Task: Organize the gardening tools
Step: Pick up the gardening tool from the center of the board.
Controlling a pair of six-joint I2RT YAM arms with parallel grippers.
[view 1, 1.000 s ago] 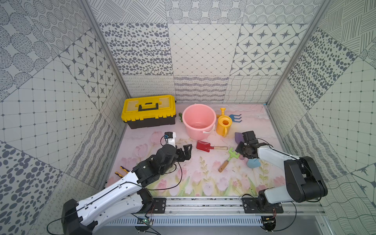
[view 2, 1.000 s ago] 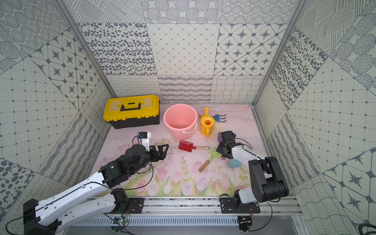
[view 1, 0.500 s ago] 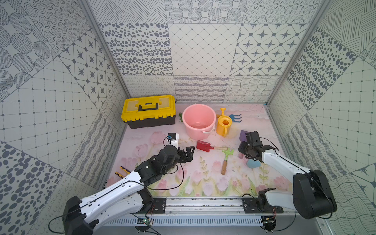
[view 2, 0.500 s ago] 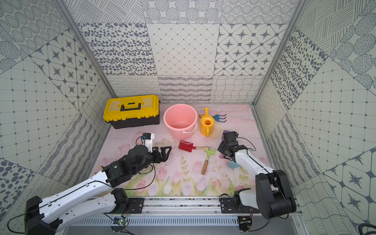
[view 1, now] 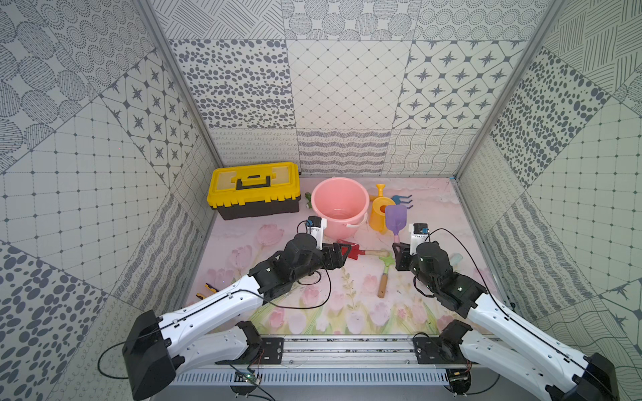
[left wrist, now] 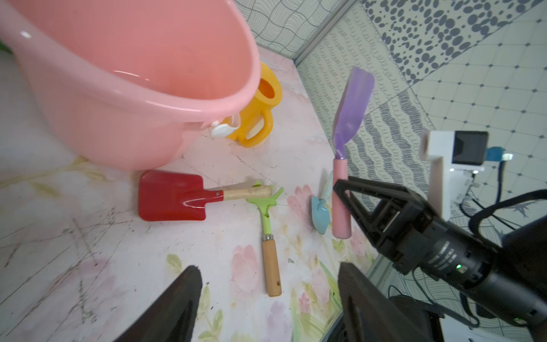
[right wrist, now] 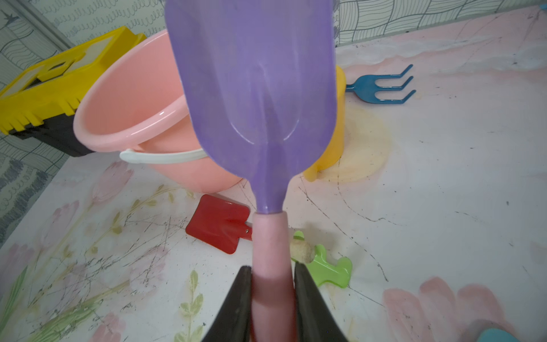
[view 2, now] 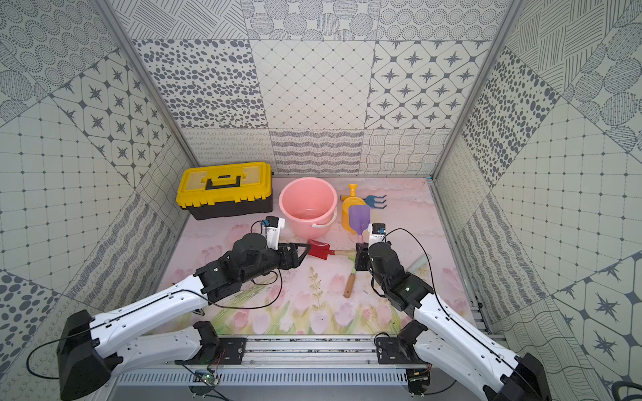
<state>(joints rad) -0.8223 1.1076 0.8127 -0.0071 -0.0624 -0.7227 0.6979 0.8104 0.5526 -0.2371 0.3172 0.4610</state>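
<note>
My right gripper [right wrist: 272, 271] is shut on the pink handle of the purple scoop [right wrist: 254, 88], which it holds off the mat with the blade pointing up and away, in front of the yellow can. Both top views show the scoop [view 1: 396, 218] [view 2: 359, 218] raised. My left gripper [left wrist: 268, 266] is open and empty, and it hovers just left of the red spade [view 1: 351, 250]. The green rake [view 1: 385, 267] lies right of the spade's wooden handle. The blue fork [view 1: 402, 200] lies at the back. Beside my right wrist lies the light-blue trowel [view 1: 455, 258].
A pink bucket [view 1: 342, 227] stands at the back centre with a yellow watering can [view 1: 377, 217] to its right. A yellow-and-black toolbox [view 1: 253, 189] sits shut at the back left. Pliers [view 1: 208, 290] lie near the left wall.
My right gripper closed on the scoop's handle and lifted it off the mat. My left arm moved towards the red spade and its jaws narrowed somewhat.
</note>
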